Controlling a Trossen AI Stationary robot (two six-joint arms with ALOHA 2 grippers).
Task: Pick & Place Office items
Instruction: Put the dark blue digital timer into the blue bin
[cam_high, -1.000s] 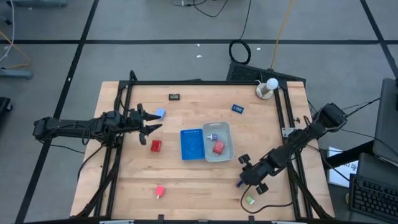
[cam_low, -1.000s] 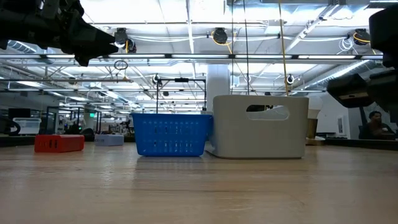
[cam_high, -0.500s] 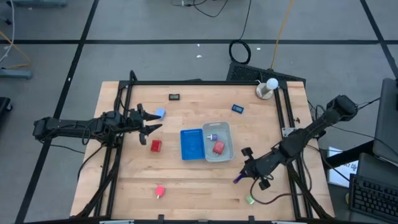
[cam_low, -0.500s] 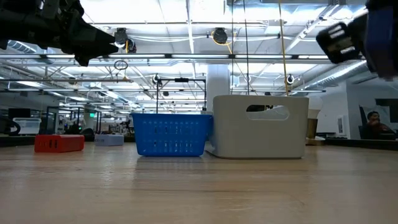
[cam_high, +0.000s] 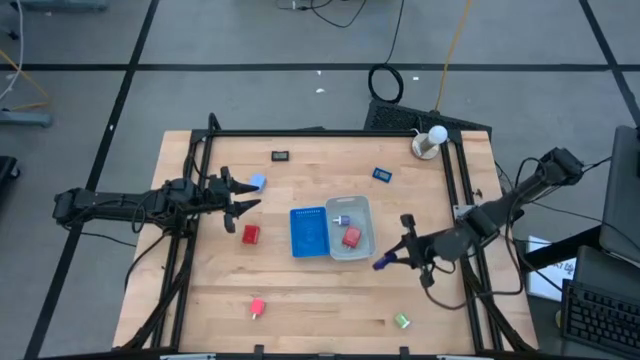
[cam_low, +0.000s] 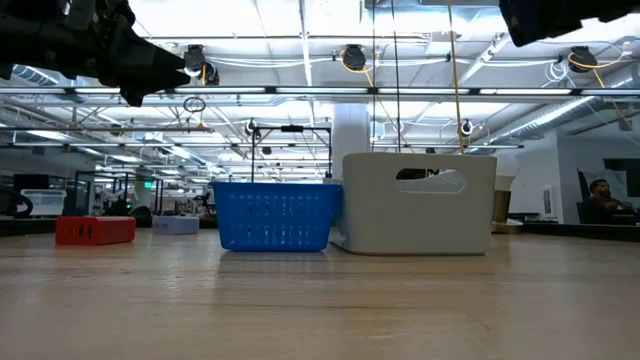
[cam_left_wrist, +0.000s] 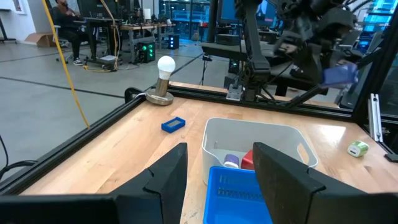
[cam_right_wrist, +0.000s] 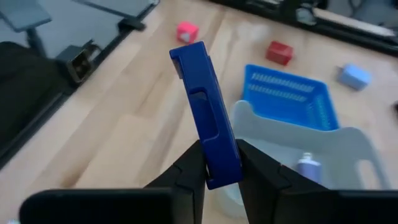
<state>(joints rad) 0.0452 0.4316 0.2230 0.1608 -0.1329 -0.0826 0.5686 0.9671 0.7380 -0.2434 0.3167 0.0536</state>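
I am pinching a dark blue flat rectangular piece upright in my right gripper, fingers clamped on its lower edge, holding it above the wooden table just beside the pale plastic tray. That tray is holding a red block and a small pale piece, and the blue ribbed tray is touching it. Farther off, my left gripper is hovering half-spread and empty between a pale blue block and a second red block.

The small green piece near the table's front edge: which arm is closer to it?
Right. Its gripper, holding a dark blue piece, hangs just beyond the green piece; the left gripper waits across the table.
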